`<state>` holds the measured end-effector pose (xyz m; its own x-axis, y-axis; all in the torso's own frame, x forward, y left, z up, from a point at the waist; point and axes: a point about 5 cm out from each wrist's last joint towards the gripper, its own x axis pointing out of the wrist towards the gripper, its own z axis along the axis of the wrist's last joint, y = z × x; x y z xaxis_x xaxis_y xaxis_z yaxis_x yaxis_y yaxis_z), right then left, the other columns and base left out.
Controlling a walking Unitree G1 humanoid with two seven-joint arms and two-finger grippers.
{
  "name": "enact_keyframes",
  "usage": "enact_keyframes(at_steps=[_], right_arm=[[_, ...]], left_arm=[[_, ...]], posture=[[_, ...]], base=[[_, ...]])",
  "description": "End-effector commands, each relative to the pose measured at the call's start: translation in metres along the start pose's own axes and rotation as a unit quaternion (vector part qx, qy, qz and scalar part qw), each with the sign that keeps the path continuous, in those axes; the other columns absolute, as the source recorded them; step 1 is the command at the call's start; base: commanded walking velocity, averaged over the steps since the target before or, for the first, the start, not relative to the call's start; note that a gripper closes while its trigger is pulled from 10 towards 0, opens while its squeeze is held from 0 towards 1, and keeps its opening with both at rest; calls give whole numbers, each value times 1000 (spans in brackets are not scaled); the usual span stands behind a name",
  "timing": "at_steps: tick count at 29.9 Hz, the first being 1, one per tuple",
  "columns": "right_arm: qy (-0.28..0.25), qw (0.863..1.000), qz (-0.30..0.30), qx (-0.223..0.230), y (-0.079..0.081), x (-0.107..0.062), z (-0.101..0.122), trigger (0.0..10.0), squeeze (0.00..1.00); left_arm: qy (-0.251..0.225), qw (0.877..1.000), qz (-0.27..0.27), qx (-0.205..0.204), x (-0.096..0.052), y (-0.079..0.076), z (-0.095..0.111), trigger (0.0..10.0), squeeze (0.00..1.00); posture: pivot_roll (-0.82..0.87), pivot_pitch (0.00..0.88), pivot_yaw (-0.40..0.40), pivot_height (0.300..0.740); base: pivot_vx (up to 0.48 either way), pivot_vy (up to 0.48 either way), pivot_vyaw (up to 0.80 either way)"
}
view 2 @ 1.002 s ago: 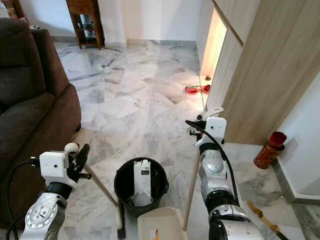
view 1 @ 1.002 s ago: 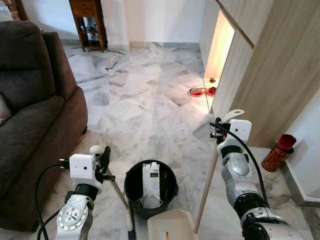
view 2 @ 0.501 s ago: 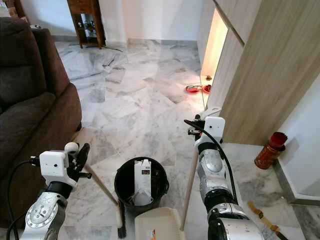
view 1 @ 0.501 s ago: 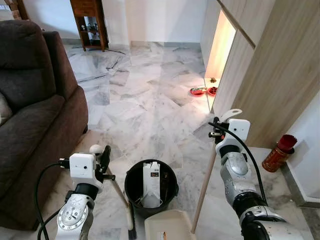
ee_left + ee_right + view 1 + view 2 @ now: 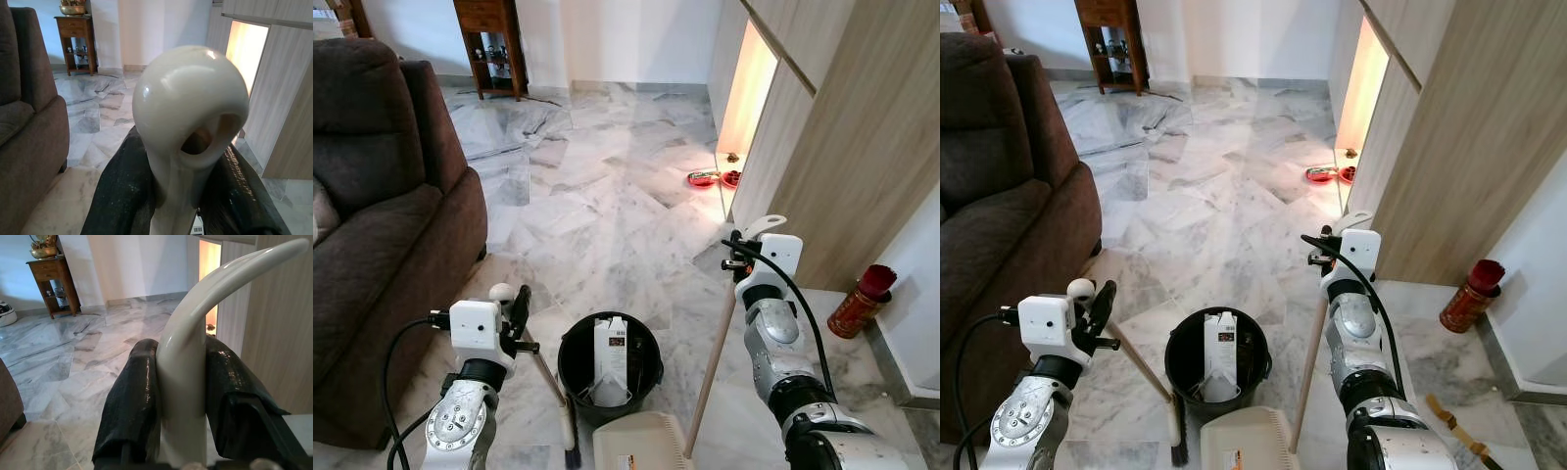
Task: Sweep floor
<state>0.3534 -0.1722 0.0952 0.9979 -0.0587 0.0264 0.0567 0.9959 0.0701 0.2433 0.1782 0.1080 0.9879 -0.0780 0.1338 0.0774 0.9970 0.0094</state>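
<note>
Robot poised over marble floor (image 5: 607, 196) — broom and dustpan in hand.
Left gripper (image 5: 512, 311) clamps the broom (image 5: 548, 384); right gripper (image 5: 745, 249) clamps the dustpan (image 5: 641, 452) handle, lower centre beside the bin (image 5: 610, 367).

The robot has two silver arms built of rounded metal segments. The left arm (image 5: 458, 431) shows a round joint disc ringed with small screws, under a black collar. The right arm (image 5: 781, 362) has smooth grey shells and a ribbed black band near the elbow. Each wrist carries a white square camera box (image 5: 475, 325), and a black cable loops from each box back down along the arm. The fingers (image 5: 122, 196) are long, black and slightly glossy, speckled with what may be dust, though the close view is soft.
</note>
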Motion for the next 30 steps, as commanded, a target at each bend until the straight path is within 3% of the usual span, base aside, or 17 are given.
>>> enact_keyframes(at_steps=[1,30], right_arm=[[-32,999,-2,12,2,7,15,10000,0],[-18,1000,8,10,5,7,11,10000,0]], left_arm=[[-23,1000,-7,-7,3,-4,8,10000,0],[-27,1000,-2,-6,4,-2,9,10000,0]], posture=[[44,0,-7,740],[46,13,-8,740]], base=[[-244,0,0],[-270,0,0]])
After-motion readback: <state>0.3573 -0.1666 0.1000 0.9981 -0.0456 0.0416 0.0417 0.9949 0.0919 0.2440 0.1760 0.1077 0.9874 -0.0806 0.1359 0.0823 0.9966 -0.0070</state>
